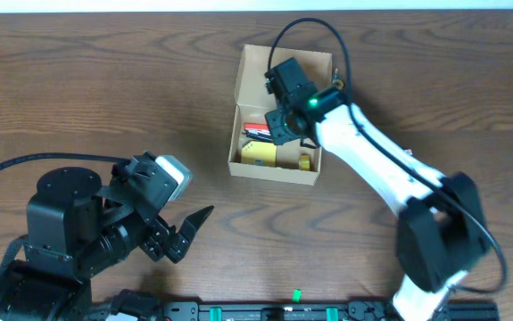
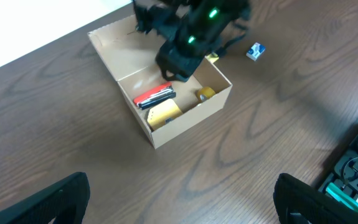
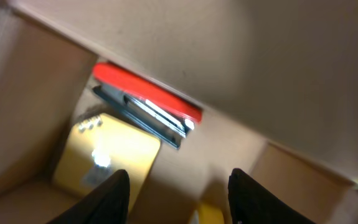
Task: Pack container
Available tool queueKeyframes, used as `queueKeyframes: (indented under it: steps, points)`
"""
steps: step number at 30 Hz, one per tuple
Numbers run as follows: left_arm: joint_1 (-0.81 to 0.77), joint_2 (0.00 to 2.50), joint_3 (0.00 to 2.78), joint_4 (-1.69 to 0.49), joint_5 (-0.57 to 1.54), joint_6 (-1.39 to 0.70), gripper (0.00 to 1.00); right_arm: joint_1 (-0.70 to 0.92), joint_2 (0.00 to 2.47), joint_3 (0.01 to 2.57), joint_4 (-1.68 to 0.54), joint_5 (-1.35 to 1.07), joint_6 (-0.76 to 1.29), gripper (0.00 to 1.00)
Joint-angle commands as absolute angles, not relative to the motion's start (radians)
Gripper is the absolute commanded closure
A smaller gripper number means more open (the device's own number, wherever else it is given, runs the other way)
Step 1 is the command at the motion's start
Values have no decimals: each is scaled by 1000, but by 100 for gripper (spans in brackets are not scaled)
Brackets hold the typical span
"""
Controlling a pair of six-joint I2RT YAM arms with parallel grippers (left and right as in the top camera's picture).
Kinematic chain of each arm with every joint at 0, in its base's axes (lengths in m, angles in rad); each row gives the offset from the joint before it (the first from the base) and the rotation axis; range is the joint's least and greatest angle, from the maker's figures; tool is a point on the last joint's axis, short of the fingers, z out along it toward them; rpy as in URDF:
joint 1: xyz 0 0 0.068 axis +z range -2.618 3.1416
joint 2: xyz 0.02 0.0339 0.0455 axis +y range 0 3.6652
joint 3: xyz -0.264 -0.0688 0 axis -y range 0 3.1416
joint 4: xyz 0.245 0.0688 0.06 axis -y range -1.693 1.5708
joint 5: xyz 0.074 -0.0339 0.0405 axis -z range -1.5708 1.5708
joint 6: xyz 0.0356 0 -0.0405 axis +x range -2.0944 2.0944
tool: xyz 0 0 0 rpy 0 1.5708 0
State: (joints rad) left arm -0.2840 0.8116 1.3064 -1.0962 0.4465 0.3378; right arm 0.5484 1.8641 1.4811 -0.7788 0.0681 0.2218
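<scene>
**Status: Container Open on Table, Right Gripper Inside**

**Container position.** The container [image 1: 254,78] is located on the wooden table [image 1: 104,80], in the far middle of the overhead view. It is shown with its top open. In the left wrist view, its front wall [image 2: 191,124] is seen turned at an angle to the camera.

**Contents.** A red and black item [image 3: 147,102] is laid along one inner wall. A yellow square box [image 3: 104,158] is placed just beside it. A small yellow roll [image 2: 205,93] is seated in the near corner, apart from the other two. What the red and black item is cannot be told.

**Right gripper.** The right gripper [image 3: 179,199] is held over the open container, above the contents. Its fingers [image 3: 113,193] are spread apart and nothing is pinched between them. In the overhead view, the white arm [image 1: 372,169] is seen reaching to the container from the near right.

**Left gripper.** The left gripper [image 1: 189,234] is positioned at the near left of the table, well apart from the container. Its fingers [image 2: 66,199] are spread wide and nothing is held.

**Other items.** A small blue and white object [image 2: 256,51] is seen on the table to the right of the container.
</scene>
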Motion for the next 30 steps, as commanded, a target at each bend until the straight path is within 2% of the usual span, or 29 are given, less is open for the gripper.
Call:
queueKeyframes:
  steps: [1, 6, 11, 20, 30]
  points:
    - [-282, 811, 1325, -1097, 461, 345, 5, 550, 1739, 1478, -817, 79, 215, 47]
    - [-282, 811, 1325, -1097, 461, 344, 5, 494, 1621, 1478, -905, 78, 298, 45]
    - [-282, 811, 1325, -1097, 461, 344, 5, 425, 1632, 1463, -1007, 59, 318, 47]
    - [-282, 811, 1325, -1097, 461, 344, 5, 418, 1671, 1290, -858, 56, 329, 55]
    - [-282, 811, 1325, -1097, 461, 344, 5, 418, 1689, 1229, -720, 95, 313, 77]
